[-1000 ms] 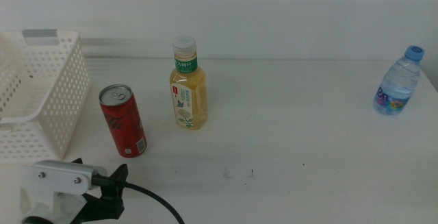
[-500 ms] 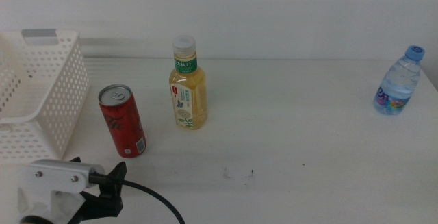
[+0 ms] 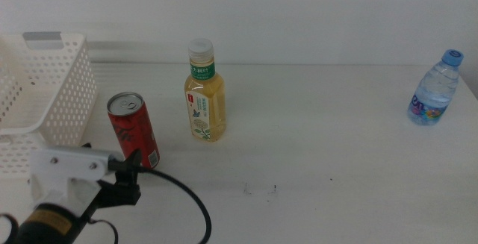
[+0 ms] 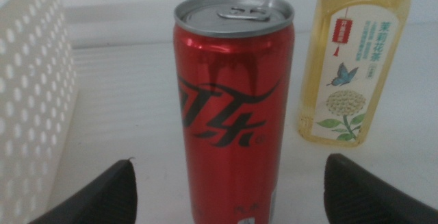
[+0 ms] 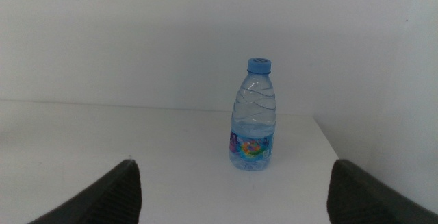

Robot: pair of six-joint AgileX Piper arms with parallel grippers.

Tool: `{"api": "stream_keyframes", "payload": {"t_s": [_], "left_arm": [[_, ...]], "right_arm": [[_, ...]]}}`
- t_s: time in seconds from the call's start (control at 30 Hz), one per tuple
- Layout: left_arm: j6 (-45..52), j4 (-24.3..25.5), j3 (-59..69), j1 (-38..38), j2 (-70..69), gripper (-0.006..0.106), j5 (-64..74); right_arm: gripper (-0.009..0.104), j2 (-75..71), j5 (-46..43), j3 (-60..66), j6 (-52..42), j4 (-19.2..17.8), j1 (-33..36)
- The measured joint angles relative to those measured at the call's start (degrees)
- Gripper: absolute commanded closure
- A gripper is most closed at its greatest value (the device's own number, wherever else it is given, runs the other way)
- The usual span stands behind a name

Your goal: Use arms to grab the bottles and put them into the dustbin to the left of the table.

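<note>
A red soda can (image 3: 135,131) stands upright on the white table (image 3: 314,132), just right of the white perforated dustbin (image 3: 56,95). My left gripper (image 3: 128,171) comes in from the bottom left, right in front of the can. The left wrist view shows it open (image 4: 230,161), with the can (image 4: 233,107) close ahead between the spread jaws and apart from both. The yellow tea bottle (image 3: 204,92) stands behind and to the right of the can. The small water bottle (image 3: 434,89) stands at the far right. My right gripper (image 5: 234,162) is open and faces it (image 5: 253,118) from a distance.
In the left wrist view the dustbin wall (image 4: 27,94) runs along one side of the can and the tea bottle (image 4: 356,59) stands on the other. A few dark specks (image 3: 260,189) mark the tabletop's front middle. The right arm is out of the middle view.
My left arm has moved forward and a little right, bringing its gripper up to the red can. The bottles, can and dustbin have not moved.
</note>
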Motion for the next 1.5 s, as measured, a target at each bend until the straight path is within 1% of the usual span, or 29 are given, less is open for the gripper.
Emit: {"api": "stream_keyframes", "payload": {"t_s": [0.1,0.23,0.33,0.5,0.87,1.3,1.4,1.5], "left_arm": [[-0.4,5.3,-2.1,3.3,0.9,0.007,2.0],[-2.0,10.9,-3.8,7.2,2.6,0.007,2.6],[-2.6,13.4,-5.2,8.7,4.1,0.007,3.0],[-2.9,15.3,-8.1,8.8,7.3,0.007,3.1],[-3.0,16.2,-15.0,9.0,13.9,0.007,3.0],[-2.9,14.5,-18.8,9.3,20.3,0.007,0.8],[-2.9,13.9,-19.0,9.3,21.3,0.010,-0.7],[-2.9,13.8,-19.1,9.3,22.2,0.018,-1.9]], "right_arm": [[0.003,0.0,0.0,0.0,0.0,0.0,0.0],[0.003,0.0,0.0,0.0,0.0,0.0,0.0],[0.003,0.0,0.0,0.0,0.0,0.0,0.0],[0.003,0.0,0.0,0.0,0.0,0.0,0.0],[0.003,0.0,0.0,0.0,0.0,0.0,0.0],[0.003,0.0,0.0,0.0,0.0,0.0,0.0],[0.003,0.0,0.0,0.0,0.0,0.0,0.0],[0.003,0.0,0.0,0.0,0.0,0.0,0.0]]}}
